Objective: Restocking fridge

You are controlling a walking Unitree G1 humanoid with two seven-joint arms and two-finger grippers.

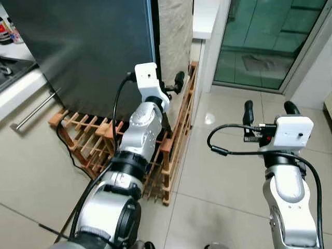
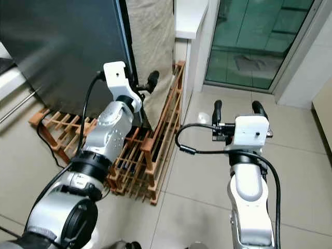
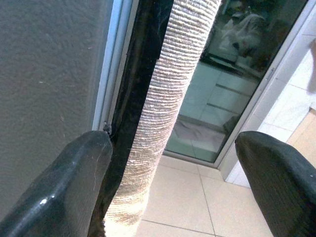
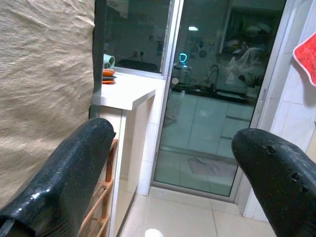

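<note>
The left gripper (image 3: 173, 182) had its two long black fingers (image 3: 59, 187) spread wide and held nothing; one finger lay close against the edge of the tall dark grey fridge door (image 1: 83, 52), at the black seal running down its side, though whether it actually touched could not be told. Between those fingers rose a pale woven cloth-covered side panel (image 3: 173, 89), and beyond them a green-tinted glass sliding door (image 3: 237, 74).

The right gripper (image 1: 270, 110) hovered over the cream floor tiles (image 1: 223, 181), its fingers (image 4: 64, 173) likewise wide apart and empty, touching nothing. Past the fingers stood a white countertop (image 4: 128, 91) carrying a small stack of orange and green things too small to name, and the glass door reflecting a kitchen.

The fridge door was shut, matte and plain, with no readable label or writing on it. A low wooden lattice rack (image 1: 171, 145) leaned along the floor below the left fingers, at the fridge's foot, with a black cable (image 1: 67, 150) trailing beside it.
</note>
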